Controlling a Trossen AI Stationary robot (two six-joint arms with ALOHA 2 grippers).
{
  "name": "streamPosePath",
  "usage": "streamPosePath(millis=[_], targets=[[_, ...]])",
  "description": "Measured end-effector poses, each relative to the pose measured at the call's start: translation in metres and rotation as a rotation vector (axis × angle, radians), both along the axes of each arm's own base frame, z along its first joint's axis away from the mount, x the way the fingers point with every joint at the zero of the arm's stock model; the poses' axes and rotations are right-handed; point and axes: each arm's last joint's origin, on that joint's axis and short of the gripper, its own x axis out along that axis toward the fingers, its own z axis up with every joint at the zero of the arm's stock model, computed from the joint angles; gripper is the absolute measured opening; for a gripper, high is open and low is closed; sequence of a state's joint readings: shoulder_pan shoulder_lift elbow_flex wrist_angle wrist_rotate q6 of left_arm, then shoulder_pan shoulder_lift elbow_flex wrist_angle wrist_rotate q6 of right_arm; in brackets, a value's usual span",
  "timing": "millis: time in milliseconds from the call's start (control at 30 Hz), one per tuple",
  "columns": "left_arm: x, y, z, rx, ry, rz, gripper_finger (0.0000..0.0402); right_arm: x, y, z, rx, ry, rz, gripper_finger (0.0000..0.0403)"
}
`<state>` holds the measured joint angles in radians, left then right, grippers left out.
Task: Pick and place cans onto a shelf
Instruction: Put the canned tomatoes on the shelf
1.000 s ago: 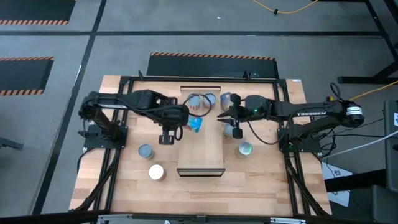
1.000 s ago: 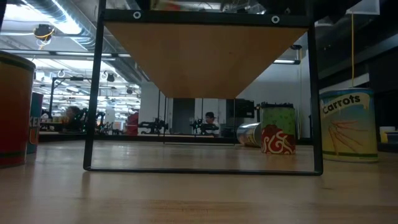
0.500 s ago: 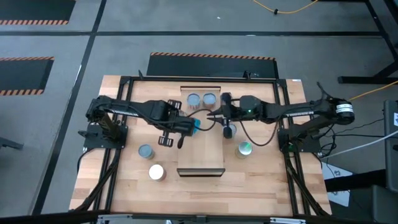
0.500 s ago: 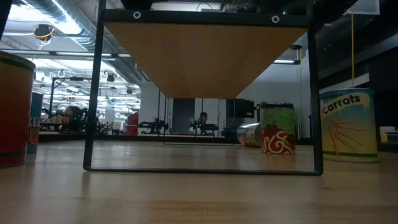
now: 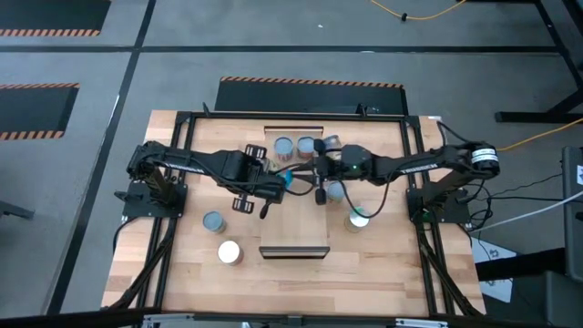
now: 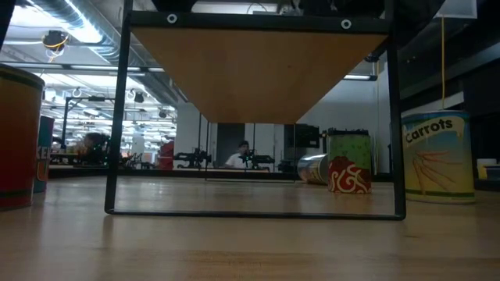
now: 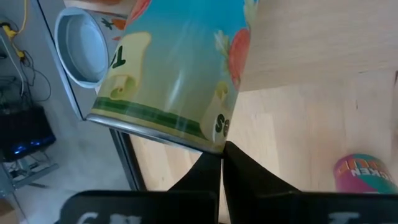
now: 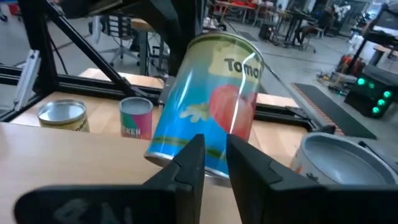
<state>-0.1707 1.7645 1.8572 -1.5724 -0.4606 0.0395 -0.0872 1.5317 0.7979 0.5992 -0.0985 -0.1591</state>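
Both arms meet over the far half of the shelf [image 5: 293, 219], which lies lengthwise in the middle of the desk [image 5: 383, 273]. The left end effector [image 5: 276, 185] grips a blue tomato can [image 5: 288, 179], tilted, held above the shelf's left edge. In the left wrist view its fingers [image 7: 211, 180] close on the can's rim, the label (blue with a red tomato and green band) in the upper part of the frame. The right end effector [image 5: 317, 176] sits just beside that same can from the other side; its fingers [image 8: 193, 158] stand nearly together in front of the can's lower rim, and I cannot tell whether they pinch it.

Two grey-topped cans [image 5: 283, 146] stand side by side at the shelf's far end. On the desk left of the shelf stand a grey-topped can [image 5: 213, 221] and a white-topped can [image 5: 229, 252]. Right of the shelf a green-labelled can [image 5: 358, 219] stands near the right arm.
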Motion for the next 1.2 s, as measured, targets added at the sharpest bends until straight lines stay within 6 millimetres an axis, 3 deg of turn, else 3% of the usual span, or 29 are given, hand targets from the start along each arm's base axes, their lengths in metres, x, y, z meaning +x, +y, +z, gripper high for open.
streamPosePath(millis=[367,1200], targets=[[-0.001,0.000,0.000,0.002,0.004,-0.001,0.0008,0.010,0.001,-0.019,0.004,0.032,0.015,0.0072],[0.002,0.000,0.001,-0.008,-0.026,0.002,0.0065,0.008,0.002,-0.019,0.003,0.060,0.014,0.0072]])
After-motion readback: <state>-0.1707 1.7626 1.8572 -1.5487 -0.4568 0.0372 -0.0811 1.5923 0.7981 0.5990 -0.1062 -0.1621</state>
